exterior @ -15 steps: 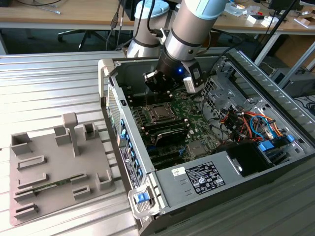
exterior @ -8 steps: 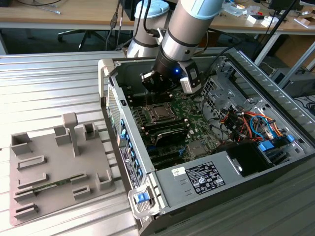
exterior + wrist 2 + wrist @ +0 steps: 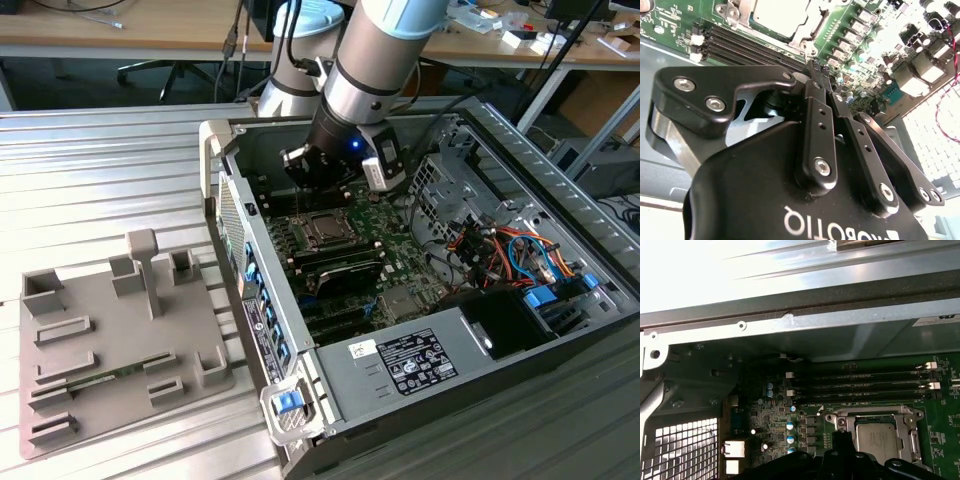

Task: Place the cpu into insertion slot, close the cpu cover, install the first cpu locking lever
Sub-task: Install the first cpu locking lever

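I see the gripper (image 3: 318, 182) hanging inside the case (image 3: 560, 160), just beside the slot (image 3: 323, 229). Its fingers (image 3: 816, 75) are pinched together, holding nothing. The cpu (image 3: 876, 439) sits in the slot under the cover (image 3: 912, 432).

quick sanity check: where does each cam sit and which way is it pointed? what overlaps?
Exterior view: off the arm, above and to one side, looking down into the open computer case; the arm and gripper hang over the motherboard.
Second wrist view: on the arm, looking past the gripper body at the board; the fingers meet at their tips with nothing between them.
First wrist view: on the arm, facing the case wall and memory slots.
Shared: all three show the cpu in the insertion slot with the cpu cover closed around it.
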`<action>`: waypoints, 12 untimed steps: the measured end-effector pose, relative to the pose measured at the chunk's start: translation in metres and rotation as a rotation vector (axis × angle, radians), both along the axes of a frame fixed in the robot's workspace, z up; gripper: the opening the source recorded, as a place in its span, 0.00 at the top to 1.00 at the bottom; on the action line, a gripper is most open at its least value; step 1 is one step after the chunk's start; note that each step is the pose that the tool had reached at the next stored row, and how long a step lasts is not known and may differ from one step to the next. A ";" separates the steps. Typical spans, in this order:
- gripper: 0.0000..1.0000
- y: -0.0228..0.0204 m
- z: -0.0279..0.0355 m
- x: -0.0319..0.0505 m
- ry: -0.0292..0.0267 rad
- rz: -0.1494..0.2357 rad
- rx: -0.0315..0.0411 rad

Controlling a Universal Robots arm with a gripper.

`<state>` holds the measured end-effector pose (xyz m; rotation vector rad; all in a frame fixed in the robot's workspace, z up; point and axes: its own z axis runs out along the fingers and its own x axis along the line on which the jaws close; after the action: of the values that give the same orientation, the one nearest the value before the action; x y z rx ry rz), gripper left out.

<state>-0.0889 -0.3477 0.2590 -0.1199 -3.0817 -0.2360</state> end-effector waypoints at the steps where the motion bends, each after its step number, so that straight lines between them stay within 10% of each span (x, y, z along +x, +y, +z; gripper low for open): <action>1: 0.89 0.0000 -0.0001 -0.0017 -0.0001 0.000 0.0001; 8: 0.89 0.0006 -0.0003 -0.0107 0.0000 0.009 -0.0028; 12: 0.89 0.0010 -0.0003 -0.0108 0.0001 0.048 -0.0333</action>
<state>-0.0997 -0.3467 0.2587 -0.0477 -3.0849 -0.1827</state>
